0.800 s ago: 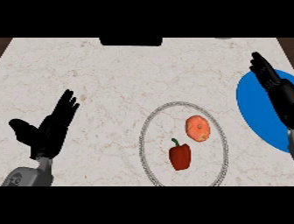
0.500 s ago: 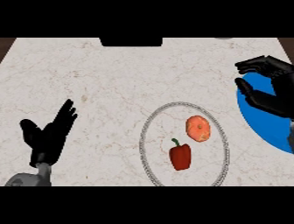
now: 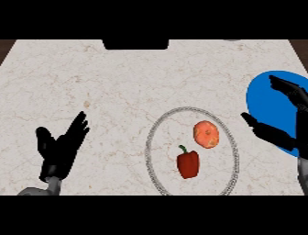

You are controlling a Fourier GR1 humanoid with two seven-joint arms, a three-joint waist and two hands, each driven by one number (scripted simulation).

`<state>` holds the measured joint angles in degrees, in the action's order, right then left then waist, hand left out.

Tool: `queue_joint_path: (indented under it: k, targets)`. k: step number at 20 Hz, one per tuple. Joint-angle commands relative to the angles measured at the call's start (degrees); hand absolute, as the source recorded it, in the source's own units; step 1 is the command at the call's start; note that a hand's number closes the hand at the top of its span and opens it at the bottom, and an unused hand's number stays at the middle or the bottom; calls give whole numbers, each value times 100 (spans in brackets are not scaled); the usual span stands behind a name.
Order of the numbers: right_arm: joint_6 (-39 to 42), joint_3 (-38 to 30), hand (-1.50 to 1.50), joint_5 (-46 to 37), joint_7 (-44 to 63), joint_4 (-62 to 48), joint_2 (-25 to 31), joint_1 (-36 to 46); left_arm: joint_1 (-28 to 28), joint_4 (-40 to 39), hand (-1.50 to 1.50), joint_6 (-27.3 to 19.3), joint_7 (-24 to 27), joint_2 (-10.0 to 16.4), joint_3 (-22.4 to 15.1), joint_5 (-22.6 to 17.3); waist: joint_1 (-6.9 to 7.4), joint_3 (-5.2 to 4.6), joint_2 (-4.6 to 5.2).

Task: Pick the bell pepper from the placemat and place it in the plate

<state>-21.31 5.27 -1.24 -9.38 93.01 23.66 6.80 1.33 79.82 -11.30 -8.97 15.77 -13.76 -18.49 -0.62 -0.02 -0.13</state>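
The bell pepper point(image 3: 189, 164) is seen low in the frame, a little right of centre. It is a deep red, blocky fruit with a short green stem curling up from its top. It lies inside the round placemat point(image 3: 150, 147), whose surface is as pale as the marbled worktop point(image 3: 116, 92) and is marked off only by a thin grey ring.

Just above and to the right of the pepper, on the same mat, a round orange fruit point(image 3: 207, 134) is placed. The two are close, but a narrow gap can be made out between them.

The blue plate point(image 3: 268, 101) is found at the right edge of the frame, and part of it is covered by the right robot hand point(image 3: 307, 124). That hand is held released over the plate, with fingers stretched toward the top of the frame and the thumb spread toward the mat, and nothing is grasped in it.

The left robot hand point(image 3: 60, 149) is shown at the lower left — also released, fingers up, well apart from the mat. A black object point(image 3: 135, 44) is cut off by the worktop's far edge at top centre.
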Motion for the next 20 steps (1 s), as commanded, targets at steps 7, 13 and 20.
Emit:
queue_joint_path:
  k: [7,13,20]
  targets:
    - [872,469,-150,-920,982,1293,954,-1105,-103,8,0,53,-37,-130,102,166,-14,-13,-6]
    - [1761,1200,-150,-1547,2535,1772,1477,-752,-92,360,0,-99,-260,-158,-13,328,99,-6,7]
    - [2419,2155,-150,-2423,4679,2159,879,138,-195,-61,0,291,147,-212,105,288,115,-6,18]
